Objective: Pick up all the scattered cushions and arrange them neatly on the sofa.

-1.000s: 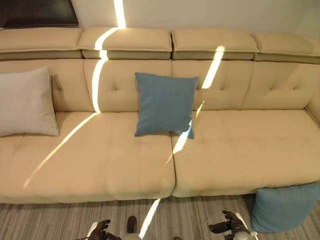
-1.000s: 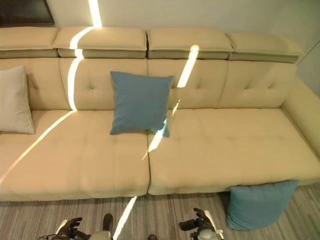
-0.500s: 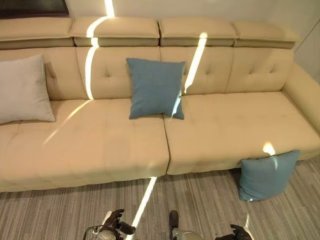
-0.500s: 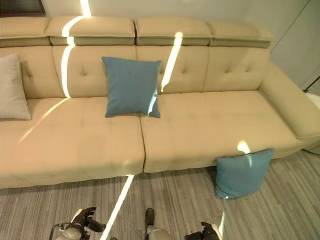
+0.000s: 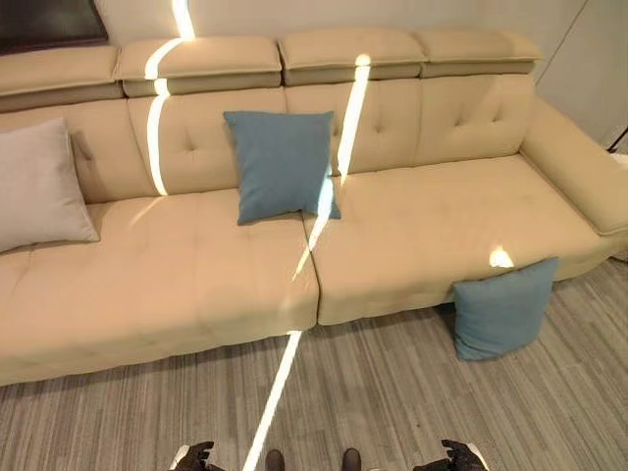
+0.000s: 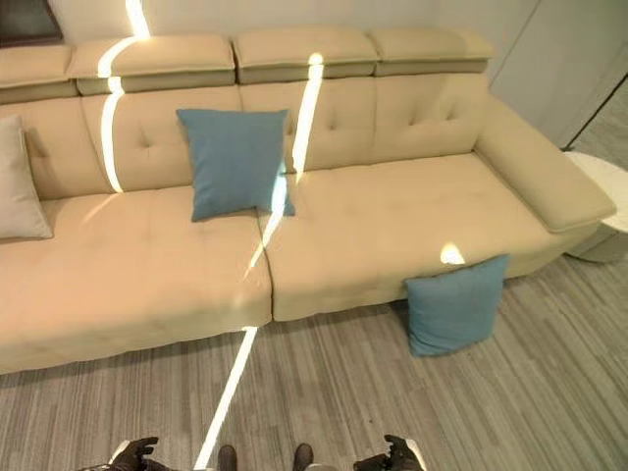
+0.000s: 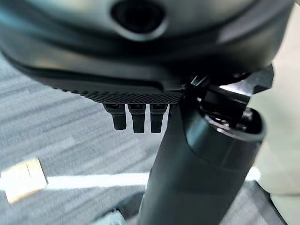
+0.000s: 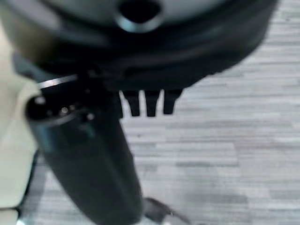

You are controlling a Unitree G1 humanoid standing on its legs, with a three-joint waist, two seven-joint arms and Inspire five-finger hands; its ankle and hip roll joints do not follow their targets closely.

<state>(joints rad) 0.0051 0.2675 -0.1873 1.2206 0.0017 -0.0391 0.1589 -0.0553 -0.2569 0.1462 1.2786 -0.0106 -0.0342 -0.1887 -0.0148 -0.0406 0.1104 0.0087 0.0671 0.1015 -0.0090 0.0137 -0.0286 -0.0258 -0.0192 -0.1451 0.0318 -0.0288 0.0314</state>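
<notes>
Sofa: beige, long, sunlit stripes across it.
Floor cushion: blue, upright on the carpet, leaning against the sofa front.
Blue cushion: upright against the backrest.
Grey cushion: far left seat.
Left hand, right hand: low, empty, fingers relaxed.

Smooth matt leather-like sofa, woven cloth cushions, striped carpet floor

the sofa seat right of the upright blue cushion lies bare as far as the armrest, and bare seat also runs between that cushion and the grey cushion at the left end. a second blue cushion leans on the sofa front on the striped floor. a round white table stands just past the armrest.
</notes>
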